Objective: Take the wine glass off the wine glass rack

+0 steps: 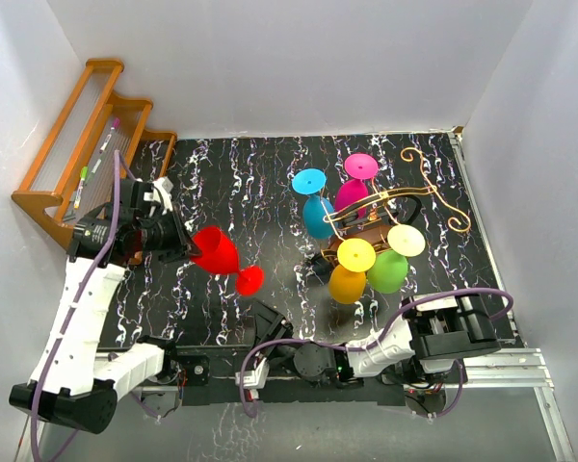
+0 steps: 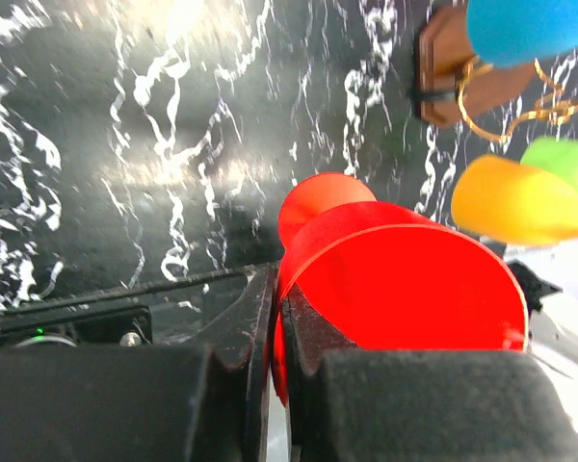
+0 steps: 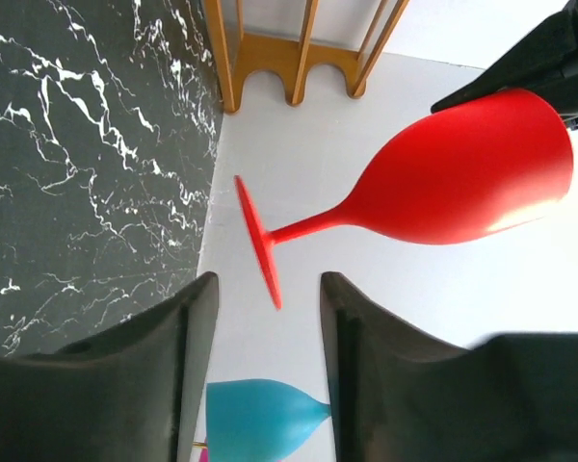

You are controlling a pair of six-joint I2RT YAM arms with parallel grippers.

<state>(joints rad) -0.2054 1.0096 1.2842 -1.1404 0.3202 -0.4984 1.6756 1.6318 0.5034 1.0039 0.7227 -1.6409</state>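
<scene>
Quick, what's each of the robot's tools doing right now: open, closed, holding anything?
Left tool: closed on the rim of the red wine glass.
Right tool: open, holding nothing.

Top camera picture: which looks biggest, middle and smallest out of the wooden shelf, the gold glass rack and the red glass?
1. Largest: the wooden shelf.
2. Somewhat smaller: the wine glass rack.
3. Smallest: the red wine glass, even though the left gripper holds it off the table, nearer the camera.
</scene>
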